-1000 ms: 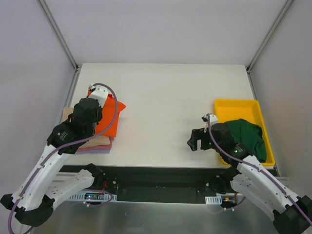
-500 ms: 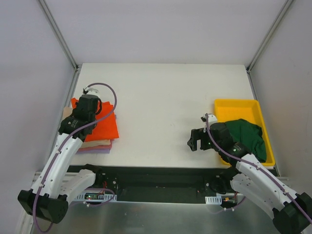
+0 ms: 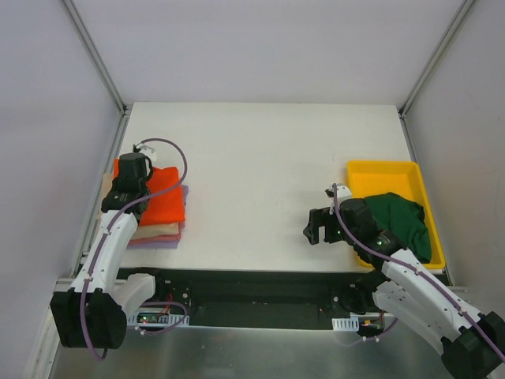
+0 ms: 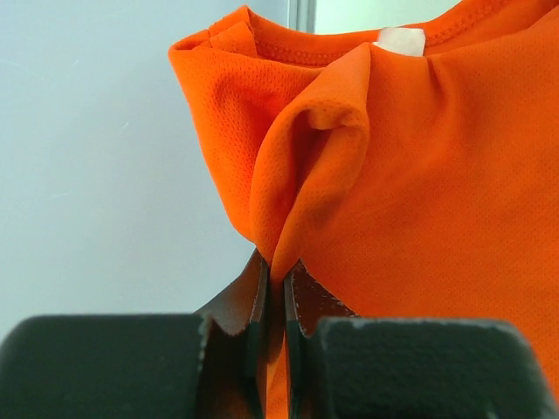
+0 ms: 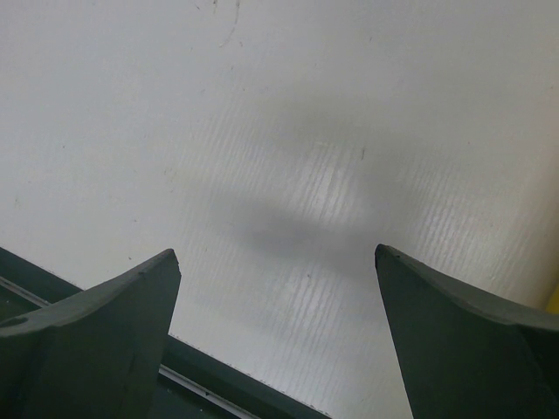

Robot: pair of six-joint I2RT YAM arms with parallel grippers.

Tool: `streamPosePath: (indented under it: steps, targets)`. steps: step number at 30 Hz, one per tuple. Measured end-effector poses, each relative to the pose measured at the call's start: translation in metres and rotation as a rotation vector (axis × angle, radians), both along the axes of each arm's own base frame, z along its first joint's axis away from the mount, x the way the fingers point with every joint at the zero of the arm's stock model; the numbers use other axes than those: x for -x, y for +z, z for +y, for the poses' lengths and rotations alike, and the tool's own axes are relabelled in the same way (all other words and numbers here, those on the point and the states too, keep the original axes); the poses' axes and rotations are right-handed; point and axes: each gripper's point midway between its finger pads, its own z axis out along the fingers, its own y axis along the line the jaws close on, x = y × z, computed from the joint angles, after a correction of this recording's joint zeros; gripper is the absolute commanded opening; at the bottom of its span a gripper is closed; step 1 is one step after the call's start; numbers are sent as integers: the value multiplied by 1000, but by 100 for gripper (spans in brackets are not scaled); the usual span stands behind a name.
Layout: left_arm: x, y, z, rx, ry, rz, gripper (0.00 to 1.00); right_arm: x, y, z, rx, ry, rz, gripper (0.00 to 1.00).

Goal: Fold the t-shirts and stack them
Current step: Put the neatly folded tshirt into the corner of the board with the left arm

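The folded orange-red t-shirt (image 3: 162,204) lies on top of a stack of folded t-shirts, tan (image 3: 154,231) and lavender (image 3: 158,244) edges showing under it, at the table's left side. My left gripper (image 3: 136,170) is shut on a pinched fold of the orange-red t-shirt (image 4: 393,175) near its collar, over the stack's far left corner. The dark green t-shirt (image 3: 406,223) lies crumpled in the yellow tray (image 3: 379,172) at the right. My right gripper (image 3: 318,227) hangs open just left of the tray, and its view (image 5: 275,262) shows only bare table between the fingers.
White table (image 3: 260,166) with grey walls around it. Its near edge and a dark rail (image 3: 260,284) run just below the right gripper. The yellow tray stands against the right edge.
My left gripper has pulled the orange-red t-shirt leftward and back, squaring it over the stack. The right arm has not moved.
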Motion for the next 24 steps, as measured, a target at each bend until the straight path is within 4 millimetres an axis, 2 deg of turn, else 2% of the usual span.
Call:
streamPosePath:
  steps: [4,9,15,16,18,19,20,24]
  targets:
    - [-3,-8,7,11,-32,6,0,0,0,0,2,-2,-1,96]
    - [-8,-4,24,-10,-29,-26,0,0,0,-1,3,-4,-2,96]
    - [-6,-23,39,22,-33,-20,0,-1,1,-2,3,-9,-9,96]
    - [-6,-27,40,31,-37,-19,4,-1,1,-2,3,-9,-10,96]
    - [-5,-31,42,34,-37,-16,33,-1,1,-2,3,-9,-10,96]
    - [-5,-33,43,30,-40,-14,80,-1,1,-2,3,-9,-10,96]
    - [-6,-32,44,24,-44,-18,99,-1,1,-2,3,-9,-10,96]
    - [-12,-24,45,23,-37,-63,99,-1,1,-2,3,-9,-10,96]
